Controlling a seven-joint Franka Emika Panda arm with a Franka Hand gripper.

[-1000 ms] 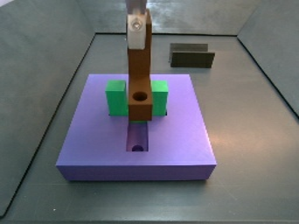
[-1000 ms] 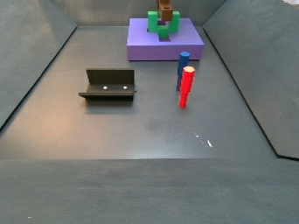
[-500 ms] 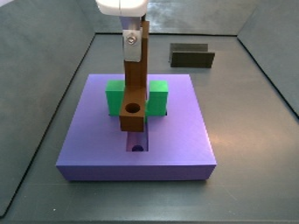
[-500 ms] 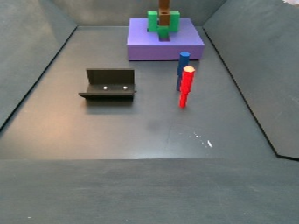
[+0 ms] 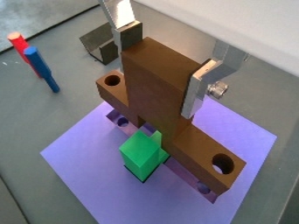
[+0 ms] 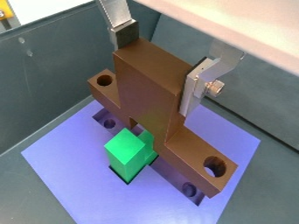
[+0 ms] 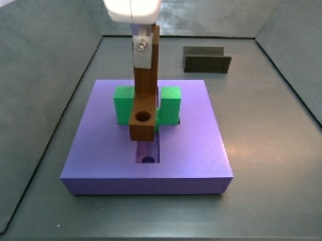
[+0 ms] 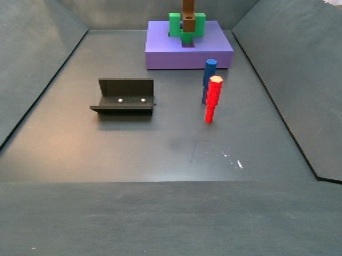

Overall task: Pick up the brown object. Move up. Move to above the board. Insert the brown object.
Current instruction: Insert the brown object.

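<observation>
The big purple board [image 7: 149, 141] lies flat on the grey floor, with a green block [image 7: 126, 105] on top at its middle. The brown piece is held with its long base level in the gap of the green block, over the slot. It sits a little lower than half a second ago. The gripper [image 5: 167, 63] is above the board, and its silver fingers [image 5: 201, 86] squeeze the top of the piece from both sides. A dark bracket [image 8: 124, 96], a red stick [image 8: 211, 99] and a blue stick [image 8: 210, 72] stand away from the board.
</observation>
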